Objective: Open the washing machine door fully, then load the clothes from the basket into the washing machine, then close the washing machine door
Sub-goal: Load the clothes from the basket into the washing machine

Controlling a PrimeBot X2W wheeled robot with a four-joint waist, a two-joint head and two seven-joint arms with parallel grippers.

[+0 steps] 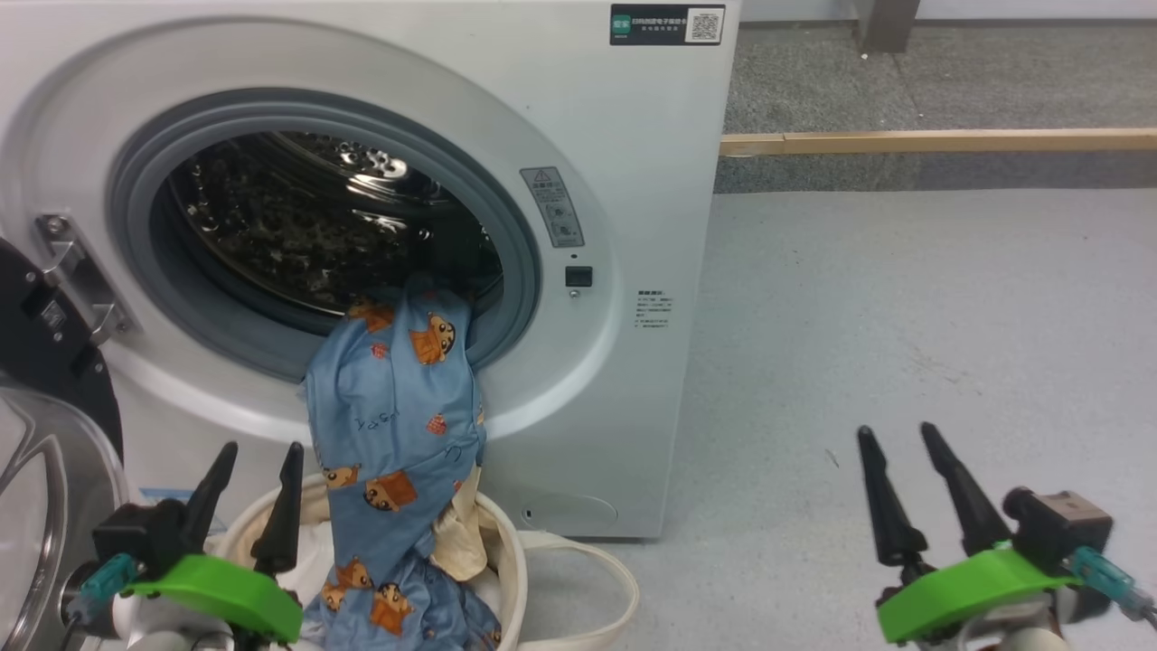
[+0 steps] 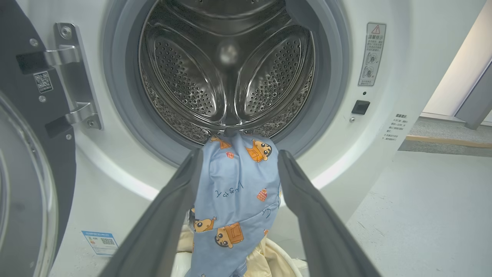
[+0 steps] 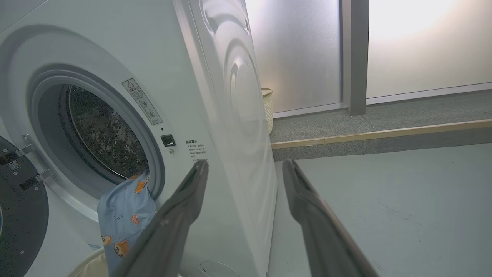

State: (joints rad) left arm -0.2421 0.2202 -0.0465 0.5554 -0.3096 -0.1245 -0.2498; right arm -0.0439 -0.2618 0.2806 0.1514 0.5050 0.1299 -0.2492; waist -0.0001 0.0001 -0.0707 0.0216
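Head view: the washing machine [image 1: 578, 136] stands with its door [image 1: 41, 362] swung wide to the left on its hinge, so the drum [image 1: 298, 217] is exposed. The clothes [image 1: 393, 425], blue fabric printed with little bears, are only half loaded. Their top end is caught just inside the lower lip of the drum. From there they drape over the grey rubber ring [image 1: 131, 217] and hang down the front of the machine into the basket [image 1: 513, 565], where the rest lies bunched with a cream piece. The long axis of the hanging fabric runs nearly straight up and down, from drum lip to basket.

The left end effector [image 1: 263, 448] is low at the basket's near left edge, fingers spread and holding nothing. The hanging fabric is just to its right and a little ahead. In the left wrist view that end effector [image 2: 239, 154] points straight at the clothes [image 2: 234, 192], which show framed between its fingers but beyond them, not touched as far as I can tell.

The right end effector [image 1: 895, 430] is also released and empty. It sits well apart over bare floor [image 1: 904, 316], right of the machine.

The left arm is clearly the nearer. My reading is that loading is under way. The next grasp would best cross the hanging strip, somewhere between lip and basket, then carry it up and forward into the drum. A grip taken too low could pull the caught top end back out.
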